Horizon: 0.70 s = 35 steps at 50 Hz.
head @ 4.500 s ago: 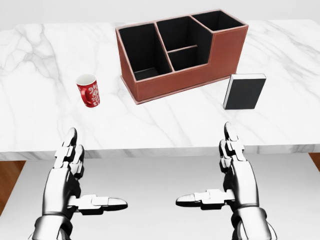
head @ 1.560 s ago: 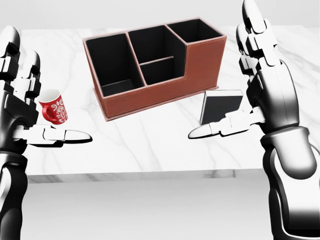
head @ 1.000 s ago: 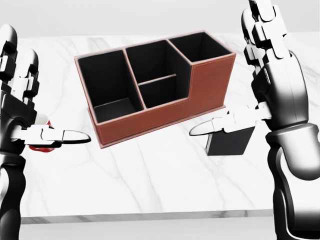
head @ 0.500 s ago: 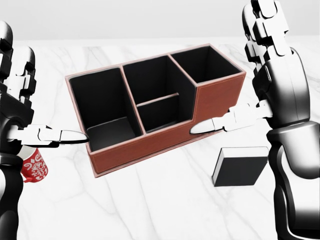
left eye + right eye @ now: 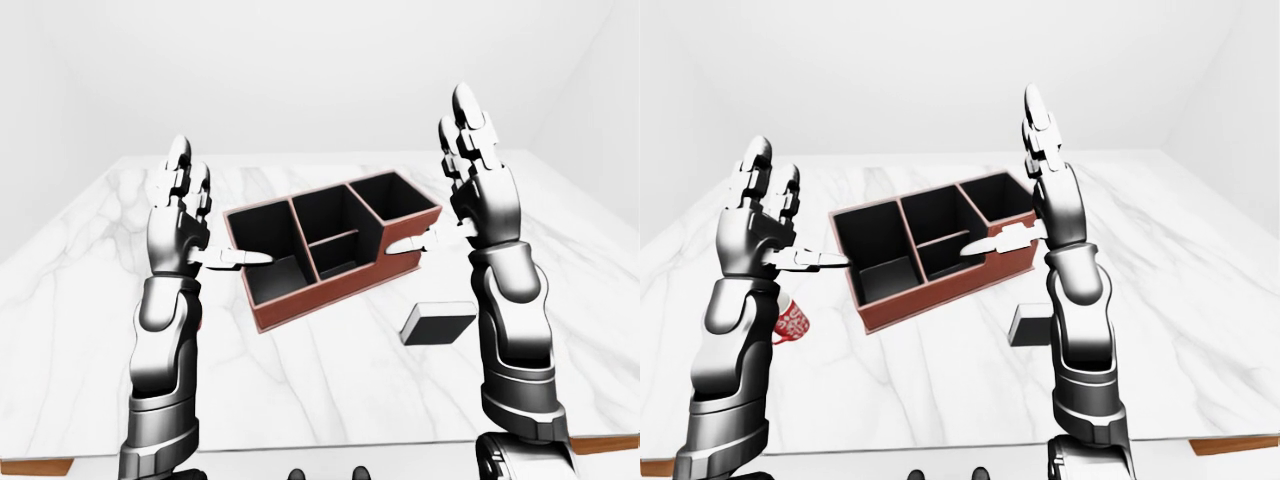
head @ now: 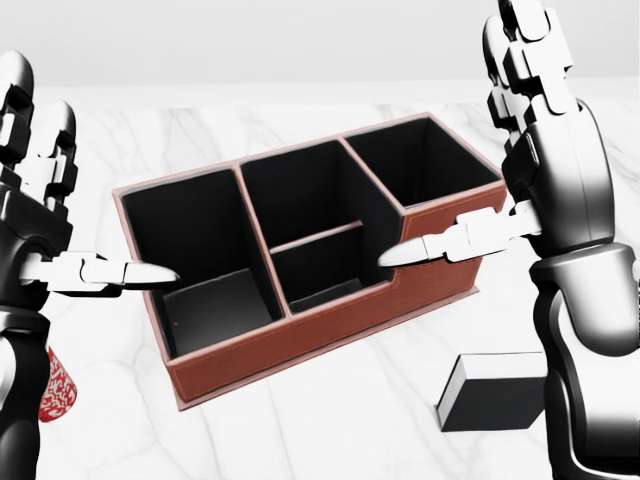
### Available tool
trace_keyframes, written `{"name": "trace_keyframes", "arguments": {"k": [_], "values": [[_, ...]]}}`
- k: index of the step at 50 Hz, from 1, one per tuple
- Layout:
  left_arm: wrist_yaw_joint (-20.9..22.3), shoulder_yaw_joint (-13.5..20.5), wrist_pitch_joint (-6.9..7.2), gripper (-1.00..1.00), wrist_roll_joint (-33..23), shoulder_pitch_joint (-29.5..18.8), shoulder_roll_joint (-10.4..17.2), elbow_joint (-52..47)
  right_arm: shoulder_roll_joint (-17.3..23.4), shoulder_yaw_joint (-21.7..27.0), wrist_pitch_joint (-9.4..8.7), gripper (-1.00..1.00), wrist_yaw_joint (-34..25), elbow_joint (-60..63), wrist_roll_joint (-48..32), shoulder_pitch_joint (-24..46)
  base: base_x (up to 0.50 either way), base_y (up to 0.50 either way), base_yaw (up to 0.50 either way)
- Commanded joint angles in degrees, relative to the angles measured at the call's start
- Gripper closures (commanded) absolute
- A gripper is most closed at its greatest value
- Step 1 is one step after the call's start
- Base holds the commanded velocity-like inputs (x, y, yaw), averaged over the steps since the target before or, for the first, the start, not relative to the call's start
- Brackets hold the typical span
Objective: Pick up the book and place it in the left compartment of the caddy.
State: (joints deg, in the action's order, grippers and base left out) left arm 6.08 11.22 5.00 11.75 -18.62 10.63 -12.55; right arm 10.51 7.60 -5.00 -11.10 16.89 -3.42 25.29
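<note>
Nearest, both arms are raised, the left hand (image 6: 45, 215) and right hand (image 6: 530, 150) with fingers spread apart, holding nothing. The book (image 5: 438, 324) stands upright on the marble table (image 5: 330, 390), at four o'clock from the caddy (image 6: 300, 270). A red cup (image 5: 791, 322) stands at its eight o'clock.

Red patterned mug (image 5: 793, 322) on white marble table (image 5: 940, 380).

White marble table (image 5: 300, 370) with grey veins, smooth and faintly glossy. The caddy (image 6: 330, 330) looks like reddish-brown stitched leather outside, with a matt black lining; the book (image 5: 438, 324) has a matt black cover and pale page edges. Both hands, left hand (image 5: 178, 215) and right hand (image 5: 478, 180), are glossy polished metal with black joints, and the cup (image 5: 792, 322) is shiny red with white pattern.
</note>
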Motion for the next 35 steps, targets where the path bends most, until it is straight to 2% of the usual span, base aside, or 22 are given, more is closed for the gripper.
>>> {"name": "trace_keyframes", "arguments": {"k": [1,17,27,29,35], "values": [[0.1,-0.1,0.0,-1.0,0.0,0.2,-0.1,0.2,-0.2,-0.1,0.0,-1.0,0.5,-1.1,0.1,0.2,0.25,0.0,0.0],[0.2,-0.1,0.0,-1.0,-0.1,0.3,-0.2,0.5,-0.2,-0.3,0.0,-1.0,0.2,-1.4,0.1,0.0,0.24,0.0,0.0],[0.3,-0.2,0.0,-1.0,-0.1,0.5,-0.3,0.3,1.1,0.7,0.0,-1.0,-1.0,-0.2,-0.3,0.1,0.0,0.0,0.0],[0.3,-0.2,0.0,-1.0,0.0,0.6,-0.3,0.1,1.7,0.7,0.0,-1.0,-2.1,0.7,-0.6,-0.1,0.0,0.0,0.0],[0.5,-0.2,0.0,-1.0,0.0,0.8,-0.4,0.0,5.8,1.6,0.0,-1.0,-12.9,6.0,-2.7,-1.2,0.0,0.0,0.0]]}}
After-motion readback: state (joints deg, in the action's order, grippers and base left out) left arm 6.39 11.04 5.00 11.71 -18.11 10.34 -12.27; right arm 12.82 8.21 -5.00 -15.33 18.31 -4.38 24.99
